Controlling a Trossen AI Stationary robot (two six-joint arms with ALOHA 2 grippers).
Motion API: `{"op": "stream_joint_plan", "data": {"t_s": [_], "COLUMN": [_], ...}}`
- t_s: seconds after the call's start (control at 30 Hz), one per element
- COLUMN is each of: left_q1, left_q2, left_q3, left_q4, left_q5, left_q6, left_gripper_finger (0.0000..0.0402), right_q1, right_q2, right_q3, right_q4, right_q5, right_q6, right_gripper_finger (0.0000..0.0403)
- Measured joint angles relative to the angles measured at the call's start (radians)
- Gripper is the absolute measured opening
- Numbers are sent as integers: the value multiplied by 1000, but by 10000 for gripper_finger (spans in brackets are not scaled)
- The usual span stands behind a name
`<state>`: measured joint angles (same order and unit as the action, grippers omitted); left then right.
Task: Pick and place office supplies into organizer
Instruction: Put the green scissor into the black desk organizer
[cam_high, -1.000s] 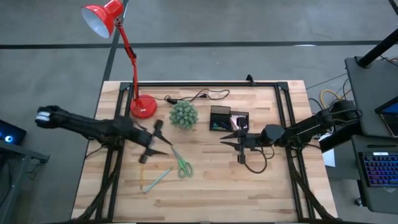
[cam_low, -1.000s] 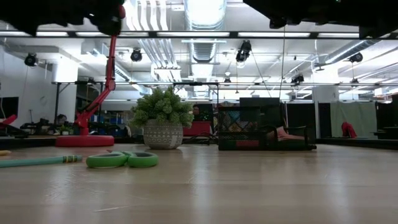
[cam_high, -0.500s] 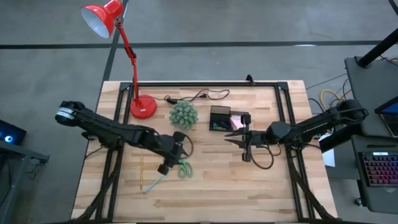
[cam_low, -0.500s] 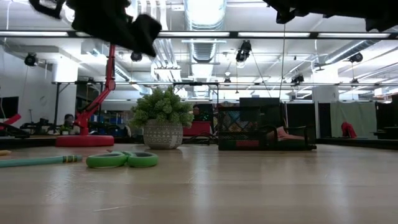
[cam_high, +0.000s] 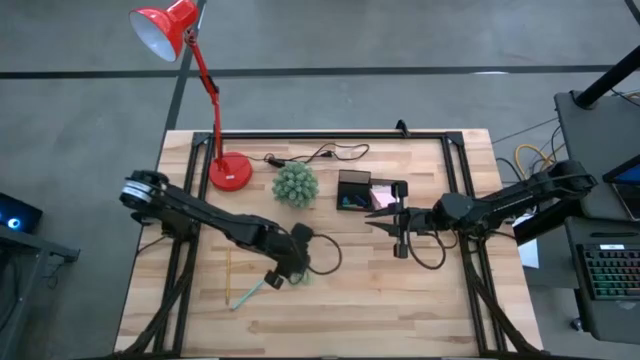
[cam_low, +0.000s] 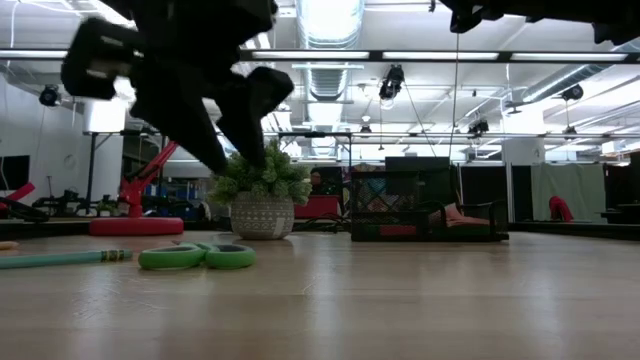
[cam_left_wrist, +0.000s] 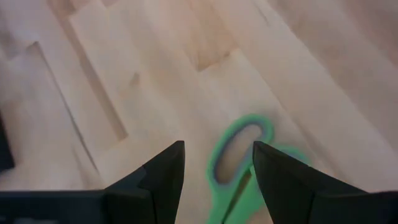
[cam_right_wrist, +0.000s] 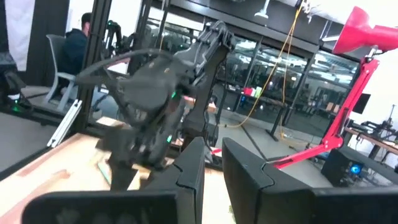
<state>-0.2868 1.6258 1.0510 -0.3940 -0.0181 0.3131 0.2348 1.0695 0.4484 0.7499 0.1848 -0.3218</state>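
The green-handled scissors lie flat on the table; the low view shows them as well. My left gripper hangs open above their handle loops, one finger to each side, touching nothing. It shows over them from above and in the low view. The light green pen and the yellow pencil lie to its left. The black organizer stands at mid-table with a pink pad inside it. My right gripper hovers near the organizer's right side, its fingers a narrow gap apart and empty.
A round green plant in a pot stands left of the organizer. The red lamp's base sits near the far-left corner, and a black cable runs along the far edge. Bare wood stretches along the near side of the table.
My left arm has swung toward the table's right and near side and come down. Its open gripper has moved from the left of the scissors to just over them. My right gripper has drawn back slightly toward the right edge. The scissors, pen and pencil have stayed put.
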Motion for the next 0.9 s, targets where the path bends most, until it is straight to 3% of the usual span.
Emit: {"op": "stream_joint_plan", "data": {"t_s": [0.4,0.6,0.9], "left_q1": [-8,-8,-7], "left_q2": [161,199,232], "left_q3": [73,72,72], "left_q4": [-15,-19,-13], "left_q5": [-8,-89,-85], "left_q6": [100,121,123], "left_gripper_finger": [176,176,176], "right_q1": [0,0,0], "right_q2": [-3,-3,-3], "right_q3": [0,0,0], "right_q4": [-16,-17,-17], "right_q5": [0,0,0], "right_q6": [0,0,0], "right_gripper_finger": [47,47,47]}}
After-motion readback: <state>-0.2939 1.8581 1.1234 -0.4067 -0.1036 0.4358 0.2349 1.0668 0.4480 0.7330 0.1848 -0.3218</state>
